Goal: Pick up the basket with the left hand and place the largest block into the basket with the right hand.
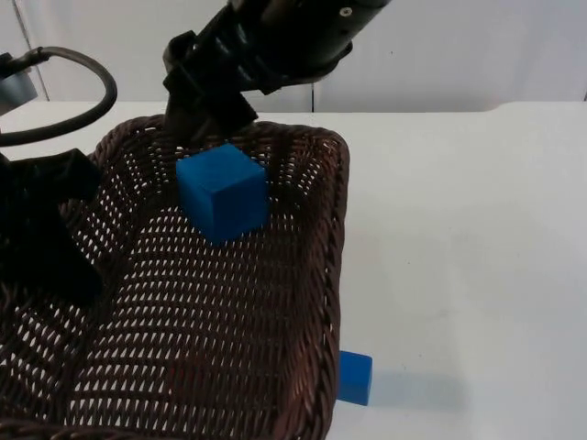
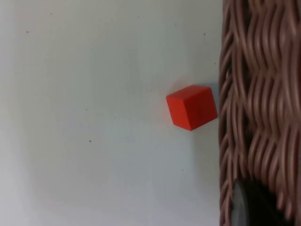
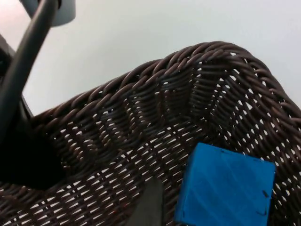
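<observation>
The right gripper point(image 1: 215, 128) is part open above the large blue cube point(image 1: 223, 192) in the dark wicker basket point(image 1: 316, 275), held by the clenched left gripper point(image 1: 46, 229).

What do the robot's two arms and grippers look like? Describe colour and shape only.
Both are black. The right arm is bulky and angular, with a small pale screw head on its casing. The right gripper, above the wicker basket, is matt and blocky. The left gripper, at the basket's left rim, is a dark matt mass. Its fingertip is rounded with a greyish edge.
</observation>
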`<act>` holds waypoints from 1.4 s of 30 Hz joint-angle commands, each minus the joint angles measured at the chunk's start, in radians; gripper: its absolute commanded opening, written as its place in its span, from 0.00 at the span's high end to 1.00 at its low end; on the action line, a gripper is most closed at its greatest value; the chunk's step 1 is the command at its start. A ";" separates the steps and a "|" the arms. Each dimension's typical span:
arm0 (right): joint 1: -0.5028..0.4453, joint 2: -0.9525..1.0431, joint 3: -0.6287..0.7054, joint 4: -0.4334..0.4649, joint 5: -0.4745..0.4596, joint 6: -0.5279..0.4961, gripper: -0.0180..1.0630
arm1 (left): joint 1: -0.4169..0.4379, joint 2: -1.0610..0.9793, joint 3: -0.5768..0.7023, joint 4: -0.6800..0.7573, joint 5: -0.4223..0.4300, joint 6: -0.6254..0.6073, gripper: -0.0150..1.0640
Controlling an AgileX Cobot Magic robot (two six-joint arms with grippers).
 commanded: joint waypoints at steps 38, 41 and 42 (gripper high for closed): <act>0.003 -0.618 0.286 -0.136 0.067 0.107 0.26 | 0.000 -0.010 -0.004 -0.035 -0.003 0.002 0.99; 0.003 -0.618 0.286 -0.136 0.062 0.107 0.26 | 0.000 -0.010 -0.004 -0.035 0.004 0.002 0.99; 0.003 -0.618 0.286 -0.136 0.056 0.107 0.26 | 0.000 -0.010 -0.004 -0.037 0.006 0.002 0.99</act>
